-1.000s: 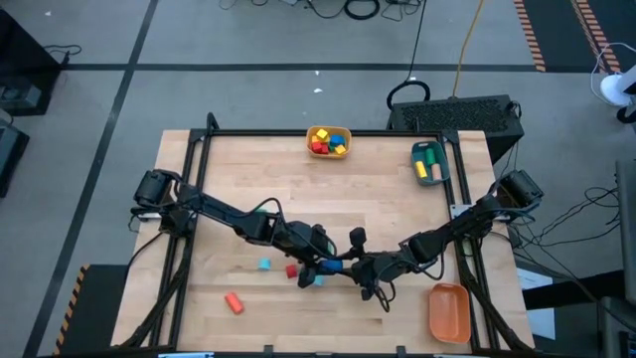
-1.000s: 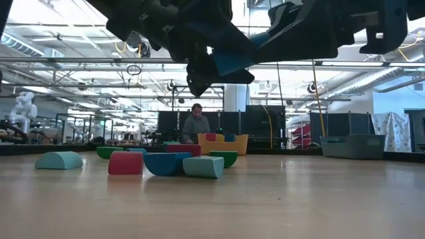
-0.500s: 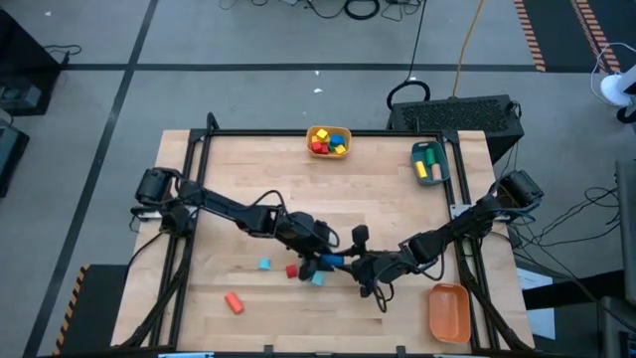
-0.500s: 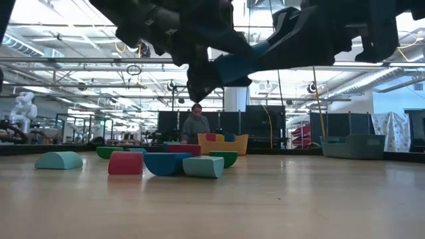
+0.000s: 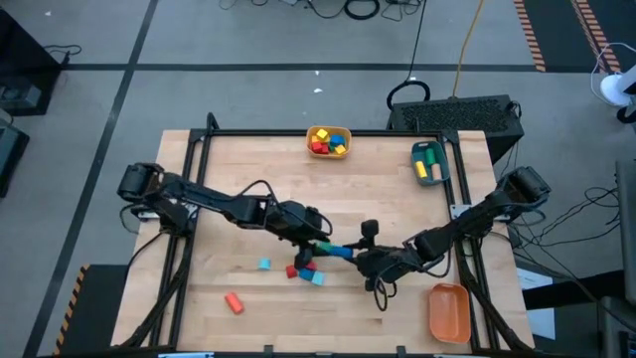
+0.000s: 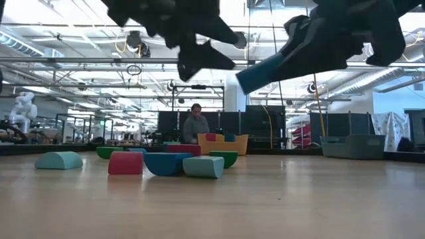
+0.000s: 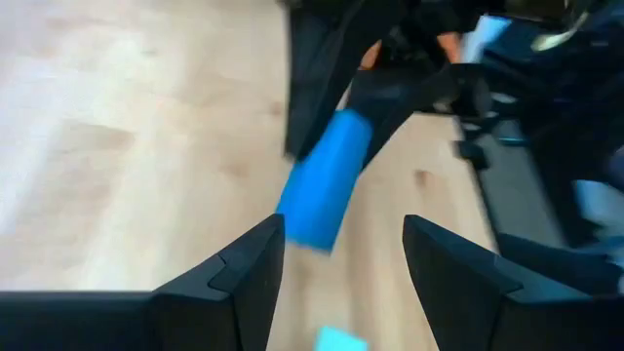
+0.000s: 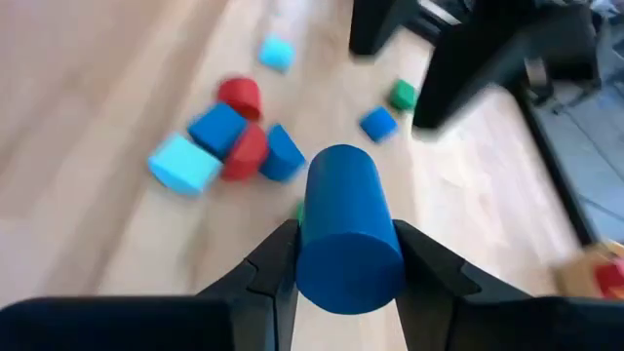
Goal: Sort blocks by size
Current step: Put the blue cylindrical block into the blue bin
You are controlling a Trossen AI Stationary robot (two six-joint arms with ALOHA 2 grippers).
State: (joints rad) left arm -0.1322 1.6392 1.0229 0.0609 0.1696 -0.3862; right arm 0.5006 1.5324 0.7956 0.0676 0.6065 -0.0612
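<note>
Blue cylinder (image 8: pixel 346 226) clamped in right gripper (image 5: pixel 355 256) fingers; left gripper (image 5: pixel 320 237) fingers apart; no writing legible.

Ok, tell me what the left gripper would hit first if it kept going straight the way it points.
Most likely the blue cylinder held in the right gripper. In its wrist view, the open left gripper faces that cylinder's near end directly, with the right arm behind it. How far apart they are is unclear.
</note>
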